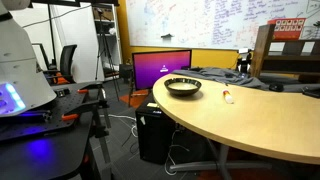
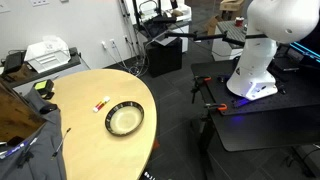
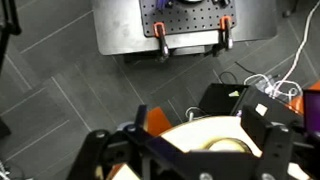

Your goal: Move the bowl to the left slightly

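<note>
My gripper point(image 3: 185, 168) hangs up high with its jaws spread wide and nothing between them, so no contact yet.

Going left to right in an exterior view, there's a monitor point(image 1: 162, 68), then the bowl point(image 1: 183, 86) on the rounded end of the table point(image 1: 250, 125). A little white-and-red thing point(image 1: 227, 97) sits near it, not touching. The bowl is well below and out ahead of my gripper. In the wrist view I only see the table's pale end peeking between the jaws, and part of the bowl shows there.

Handling guess: it looks hard and glazed, so stiff, fairly light, a bit slick and chippable if I clank it. It's shallow, so I'd pinch the rim with one jaw inside and one outside. I'd do that on the side away from the white-and-red thing. It should slide easily on that smooth top.

Writing: the whiteboard point(image 1: 220, 25) is covered in marker scribble, way too small to read. No brand visible on the bowl.
</note>
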